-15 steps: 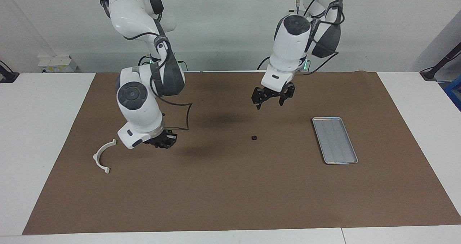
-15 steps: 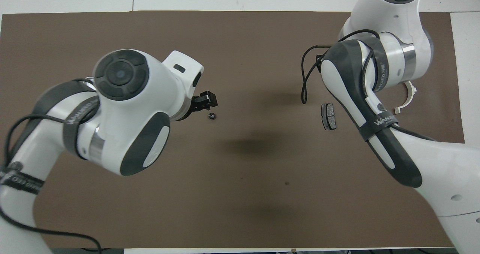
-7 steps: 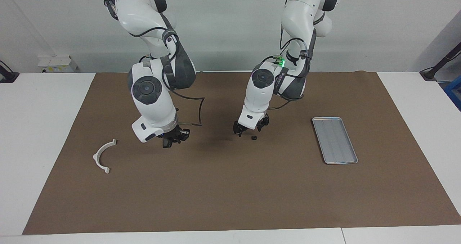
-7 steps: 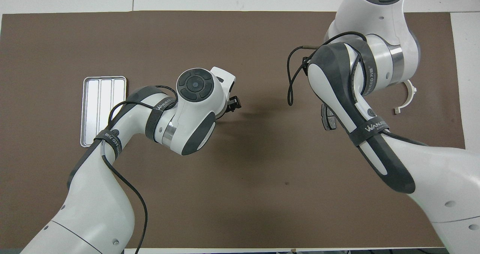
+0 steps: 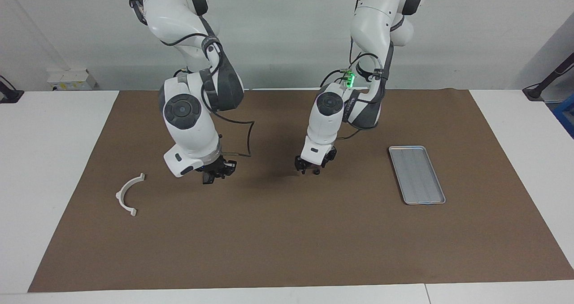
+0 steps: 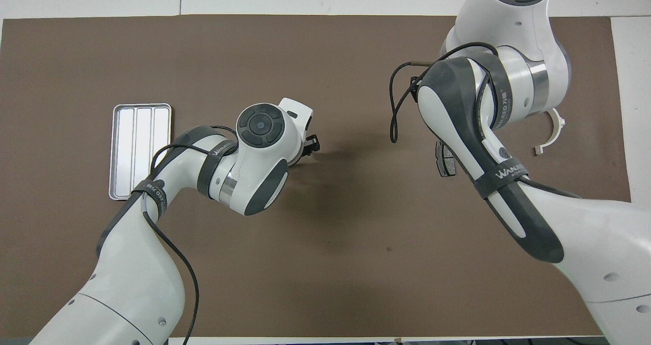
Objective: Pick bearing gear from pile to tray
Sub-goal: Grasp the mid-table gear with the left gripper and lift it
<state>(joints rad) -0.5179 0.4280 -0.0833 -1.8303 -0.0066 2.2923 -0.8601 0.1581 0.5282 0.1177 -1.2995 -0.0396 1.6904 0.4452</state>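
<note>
Although partly covered by both arms, mat (image 5: pixel 287 241): spread brown over the white table as a plain working bed; parts and tray all set on it.
Tray (image 5: pixel 417 174): placed flat toward the left arm's end of the table, well apart from the parts, long side running away from the robots; nothing seen on its ridged floor; judged positioned there as the drop point within the left arm's reach.
White arc (image 5: pixel 119 195): left flat toward the right arm's end of the table, open side turned to the middle; untouched and clear of both grippers.
Dark plate (image 6: pixel 443 162): left flat beside the arc, toward the middle of the table and a little nearer to the robots; half hidden under the right arm in the overhead view, fully hidden in the facing view.
Right gripper (image 5: pixel 214 175): held well above the mat close to the plate, wrist tilted; apart or together, could not be told; nothing seen in it; arm judged waiting.
Left gripper (image 5: pixel 308 171): brought down to the mat at mid-table, between the plate and the tray, pointed almost straight down; apart or clamped, could not be told.
Bearing gear: not visible in either view; judged hidden at the left gripper's tips on the mat, not yet carried to the tray.
</note>
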